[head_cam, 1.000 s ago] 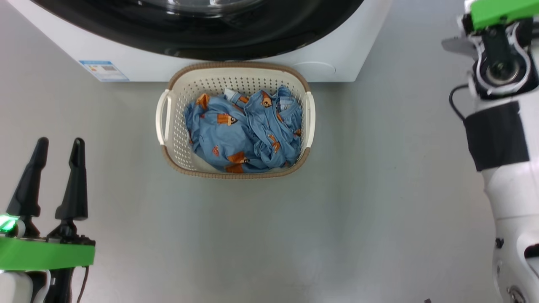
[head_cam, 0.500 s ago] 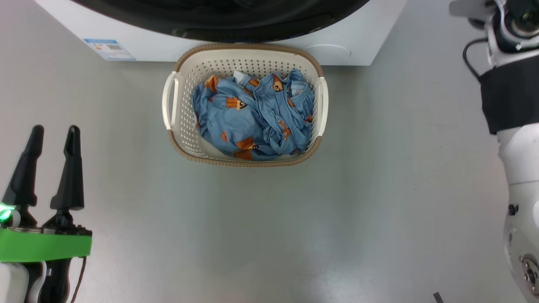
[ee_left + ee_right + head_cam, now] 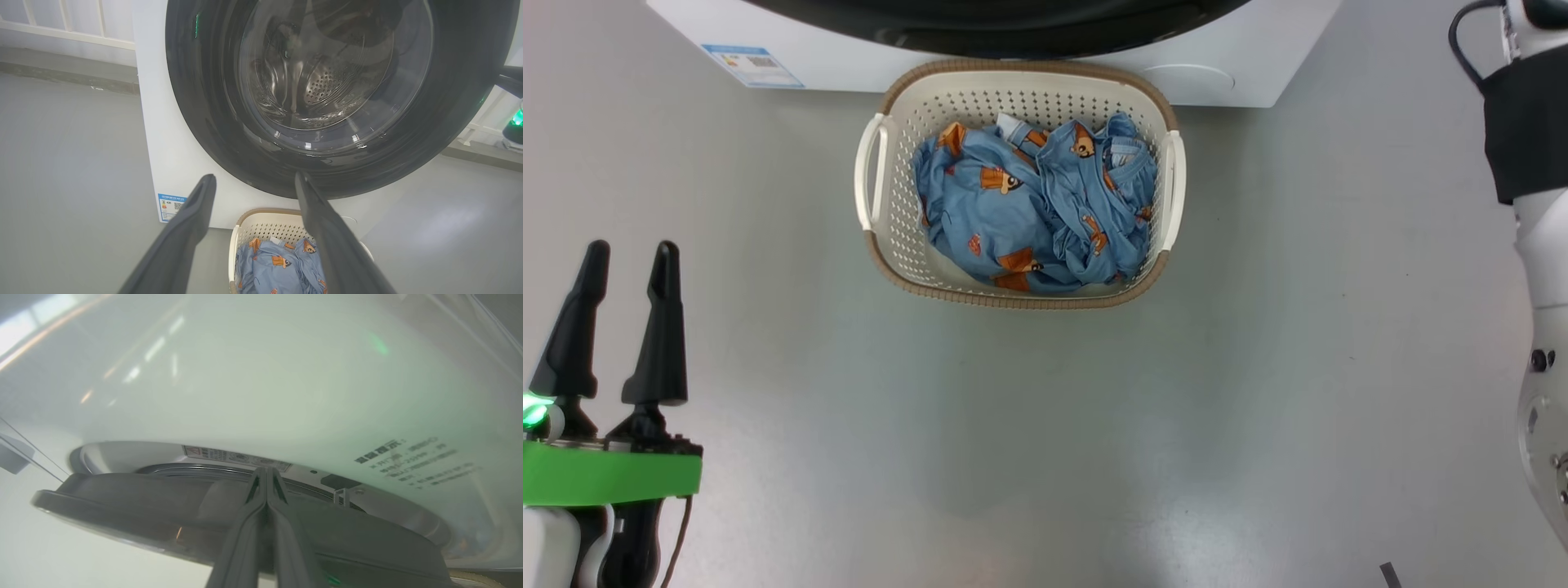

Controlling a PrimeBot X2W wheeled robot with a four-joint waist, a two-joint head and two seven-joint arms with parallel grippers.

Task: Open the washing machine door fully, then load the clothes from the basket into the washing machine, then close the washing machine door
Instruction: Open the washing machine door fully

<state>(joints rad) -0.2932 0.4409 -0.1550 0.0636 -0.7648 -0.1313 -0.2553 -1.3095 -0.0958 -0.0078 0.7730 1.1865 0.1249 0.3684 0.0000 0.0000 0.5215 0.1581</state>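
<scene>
In the head view the left hand (image 3: 632, 249) is hovering well above the floor (image 3: 1258, 408) with its fingers apart and holding nothing. It is probably waiting wide so it can drop onto fabric once the way in is clear. The basket (image 3: 1013, 300) is sitting ahead of it and off to its right, against the foot of the washer (image 3: 1258, 57), with the clothes (image 3: 1029, 204) lying bundled inside. Parking it there is likely keeping the carry short. The door (image 3: 1013, 28) is showing its black rim just beyond the basket, and the right arm (image 3: 1535, 269) is reaching up past the frame's edge. In the left wrist view the spread fingers are pointing at the door straight ahead, with the basket lying below the fingertips. The drum (image 3: 322, 81) is showing through the door's clear centre, and the door is looking shut or nearly so. In the right wrist view the right hand (image 3: 266, 470) is pressing its fingers together with nothing between them. Its tips are lying at the door's edge, where a narrow gap is exposing the washer's ring (image 3: 229, 455) behind. I judge it is serving as a thin hook to pry the door outward, though whether it is touching I cannot tell.
</scene>
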